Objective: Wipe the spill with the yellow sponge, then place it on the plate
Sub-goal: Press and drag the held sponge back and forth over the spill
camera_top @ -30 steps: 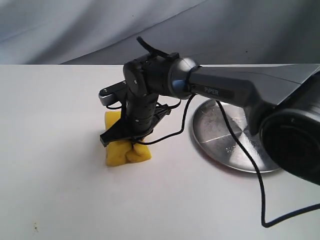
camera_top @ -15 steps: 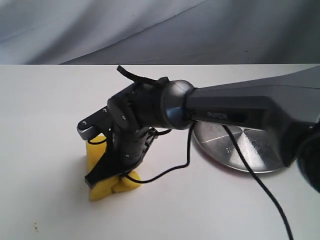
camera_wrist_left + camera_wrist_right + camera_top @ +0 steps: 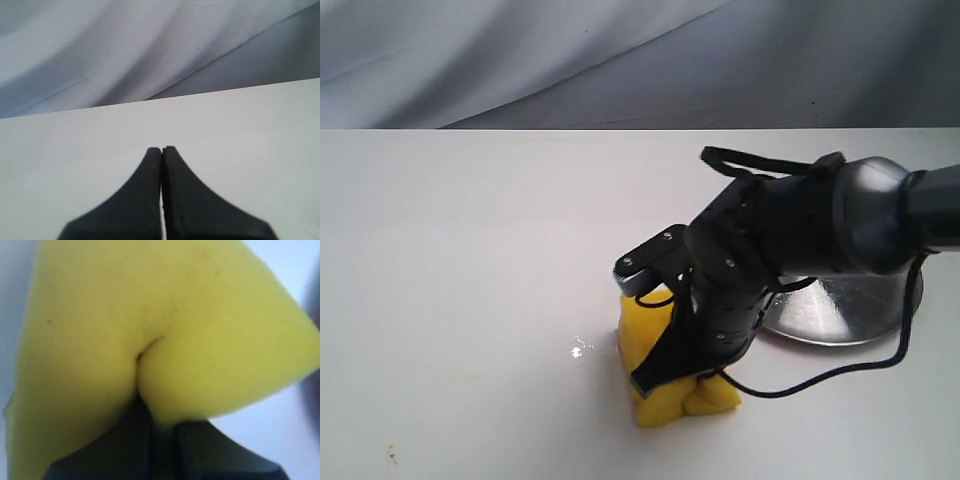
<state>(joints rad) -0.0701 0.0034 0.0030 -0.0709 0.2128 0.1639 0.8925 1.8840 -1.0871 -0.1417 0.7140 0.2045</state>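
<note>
The yellow sponge [image 3: 655,350] is pressed on the white table, squeezed into a fold by my right gripper [image 3: 685,385], which is shut on it. Up close in the right wrist view the sponge [image 3: 150,330] fills the picture, pinched between the black fingers [image 3: 125,445]. A small wet glint, the spill [image 3: 578,349], lies just left of the sponge. The shiny silver plate [image 3: 840,310] sits behind and right of the arm, partly hidden by it. My left gripper [image 3: 161,150] is shut with nothing in it, over bare table; it does not show in the exterior view.
A black cable [image 3: 840,365] loops from the right arm down onto the table in front of the plate. A grey cloth backdrop [image 3: 620,60] hangs behind the table's far edge.
The right gripper has dragged the sponge across the table, first toward the front left, then to the right and nearer the plate. A small wet glint now shows left of the sponge.
</note>
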